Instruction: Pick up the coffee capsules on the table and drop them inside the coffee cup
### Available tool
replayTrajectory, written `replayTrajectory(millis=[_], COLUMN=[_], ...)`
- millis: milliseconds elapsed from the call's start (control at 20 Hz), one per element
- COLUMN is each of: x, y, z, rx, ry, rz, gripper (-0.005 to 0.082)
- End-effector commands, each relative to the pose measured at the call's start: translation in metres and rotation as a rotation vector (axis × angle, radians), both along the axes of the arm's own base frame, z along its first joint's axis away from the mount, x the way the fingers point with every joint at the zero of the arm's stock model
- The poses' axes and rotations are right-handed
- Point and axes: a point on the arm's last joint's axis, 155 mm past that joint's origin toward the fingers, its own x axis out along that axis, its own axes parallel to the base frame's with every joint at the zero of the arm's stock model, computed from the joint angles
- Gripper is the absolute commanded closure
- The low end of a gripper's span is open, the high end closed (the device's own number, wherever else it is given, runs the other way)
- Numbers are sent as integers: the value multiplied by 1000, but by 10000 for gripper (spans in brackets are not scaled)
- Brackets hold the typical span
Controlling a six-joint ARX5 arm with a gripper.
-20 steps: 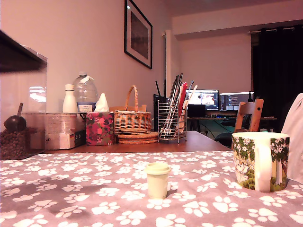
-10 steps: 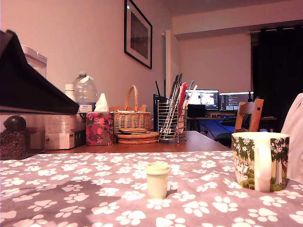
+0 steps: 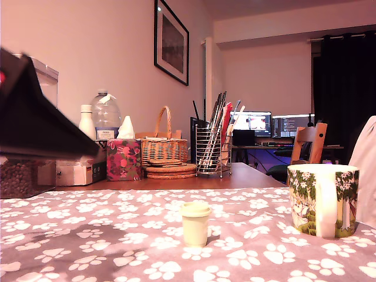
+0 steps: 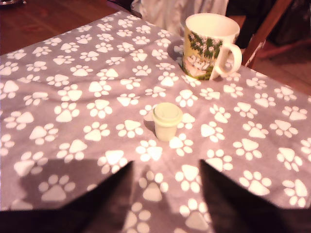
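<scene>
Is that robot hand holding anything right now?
Nothing. The gripper is open and empty; the capsule stands untouched on the cloth.

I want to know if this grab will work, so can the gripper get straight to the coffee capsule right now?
Probably yes. In the wrist view the gripper is open, its two dark fingers apart, with the coffee capsule standing upright on the cloth beyond them. Only bare cloth lies between. The coffee cup stands apart, farther off.
</scene>
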Motion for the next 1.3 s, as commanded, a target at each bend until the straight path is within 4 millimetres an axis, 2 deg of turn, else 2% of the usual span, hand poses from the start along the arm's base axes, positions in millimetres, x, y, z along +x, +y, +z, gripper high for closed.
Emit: replayTrajectory(millis=[0, 150, 350, 1000, 1250], x=[1, 7, 14, 26, 28], y=[-2, -8, -16, -44, -52], z=[-1, 10, 9, -22, -26], rx=[2, -34, -41, -60, -102], ry=[-28, -69, -97, -91, -76], rz=[-11, -12, -22, -85, -96], gripper=[144, 144, 145, 145, 145])
